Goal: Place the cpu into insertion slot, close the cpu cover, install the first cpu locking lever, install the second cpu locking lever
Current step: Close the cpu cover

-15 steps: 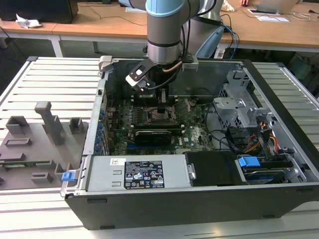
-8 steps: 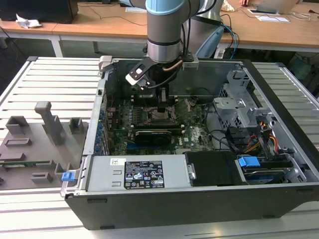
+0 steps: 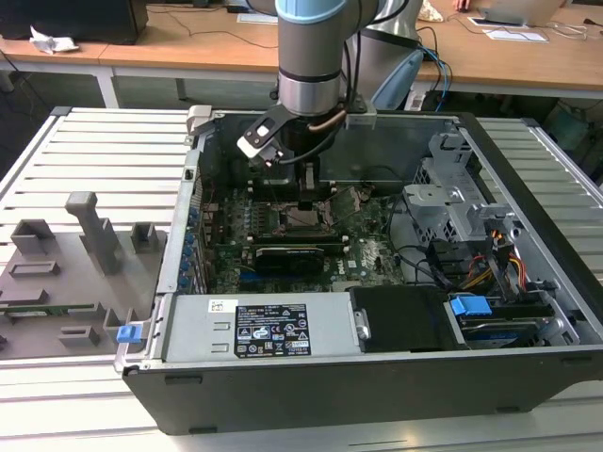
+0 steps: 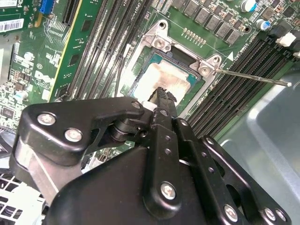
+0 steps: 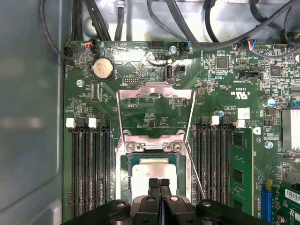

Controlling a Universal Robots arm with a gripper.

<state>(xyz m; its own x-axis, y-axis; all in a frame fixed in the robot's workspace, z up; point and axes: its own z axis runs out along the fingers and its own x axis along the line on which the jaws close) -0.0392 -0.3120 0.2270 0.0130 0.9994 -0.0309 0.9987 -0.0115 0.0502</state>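
cpu (image 5: 145, 172) partly hidden behind closed pincer (image 5: 159, 181)

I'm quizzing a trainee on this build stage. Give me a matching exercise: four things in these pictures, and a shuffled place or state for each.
Things:
1. cpu
2. cpu cover
3. locking lever
4. tool

Places or states:
A. swung open, away from the socket
B. thin rod, sticking out unlatched
C. lying in the insertion slot
D. shut, tips just over the cpu

Pairs: 1-C, 2-A, 3-B, 4-D
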